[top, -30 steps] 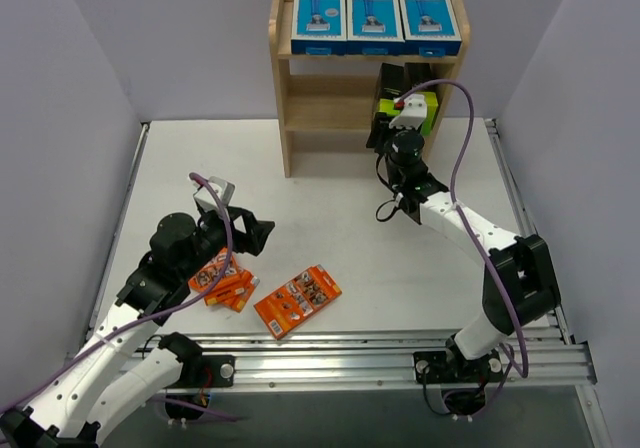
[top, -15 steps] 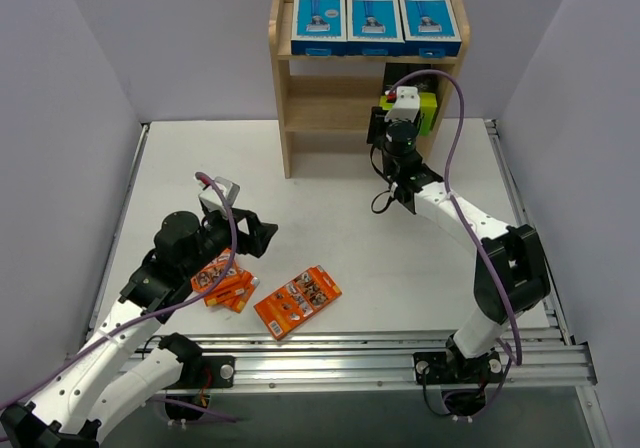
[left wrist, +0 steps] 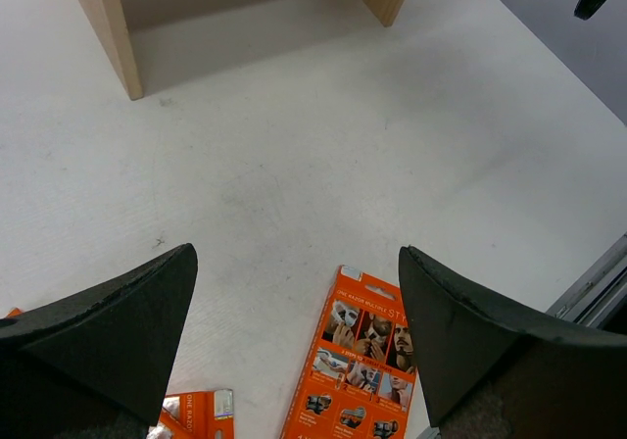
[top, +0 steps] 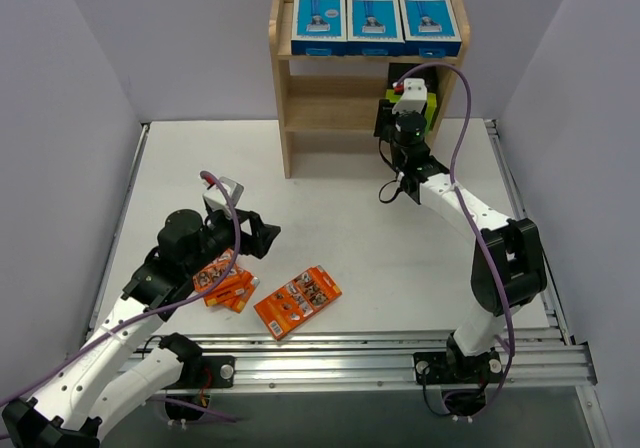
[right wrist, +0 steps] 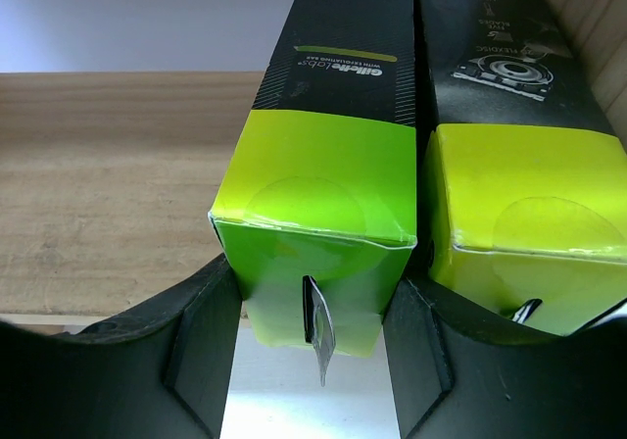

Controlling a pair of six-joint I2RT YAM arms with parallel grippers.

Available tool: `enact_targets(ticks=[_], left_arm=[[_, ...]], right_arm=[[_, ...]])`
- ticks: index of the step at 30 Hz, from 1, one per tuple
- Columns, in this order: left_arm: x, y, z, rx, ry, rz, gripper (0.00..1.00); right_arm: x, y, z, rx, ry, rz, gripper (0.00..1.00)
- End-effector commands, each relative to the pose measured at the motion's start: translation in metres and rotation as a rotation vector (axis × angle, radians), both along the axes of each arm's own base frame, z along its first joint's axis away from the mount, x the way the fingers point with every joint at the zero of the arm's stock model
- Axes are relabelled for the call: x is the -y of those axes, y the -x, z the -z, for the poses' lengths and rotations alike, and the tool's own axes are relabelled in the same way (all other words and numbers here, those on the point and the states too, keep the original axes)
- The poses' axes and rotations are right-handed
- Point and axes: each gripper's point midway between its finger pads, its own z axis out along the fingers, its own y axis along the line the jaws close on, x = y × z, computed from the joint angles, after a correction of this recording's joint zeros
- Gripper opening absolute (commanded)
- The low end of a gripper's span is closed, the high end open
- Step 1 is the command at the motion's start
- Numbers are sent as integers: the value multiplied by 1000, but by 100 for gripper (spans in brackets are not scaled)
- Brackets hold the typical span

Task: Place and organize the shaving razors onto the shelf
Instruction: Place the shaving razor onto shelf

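green-and-black razor box [right wrist: 323, 179], pinched at its near end by the right pincer [right wrist: 313, 346], partly on the shelf board [right wrist: 108, 155] ahead, twin box [right wrist: 524, 194] close on the pincer's right; risk: a deeper push could scrape the twin askew, early release could tip it off.

White tabletop [top: 330, 208]: matte surface, with one small dark scuff [left wrist: 159, 243] visible in the left wrist view. Pale lavender walls [top: 70, 118] enclose it at left, back and right. A ribbed aluminium rail [top: 350, 360] runs along the near edge. A thinner metal strip [top: 515, 193] borders the right side.
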Motion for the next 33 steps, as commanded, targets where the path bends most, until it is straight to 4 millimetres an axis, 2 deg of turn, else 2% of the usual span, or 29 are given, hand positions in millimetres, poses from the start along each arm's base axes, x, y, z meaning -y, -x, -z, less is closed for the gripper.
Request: enact_targets(ticks=[1,5,17,22,25,33], left_arm=[[3,0,-22,47,17,22,93],[4,0,-20,44,17,30,93],[6,0,-19,37,16,36,93],[6,0,-18,34,15,39,93],[7,1,-18,31,14,42,93],[7,1,-18,30,16,46,93]], right_arm=[[26,-6,-13,21,-3,81,4],[31,-4,-7,16,-10,106,4],[57,-7,-11,13,35,125,6],[59,-7,-12,13,46,106,15],[57,-7,-12,6,46,92,25],[56,-5,-20,18,24,89,34]])
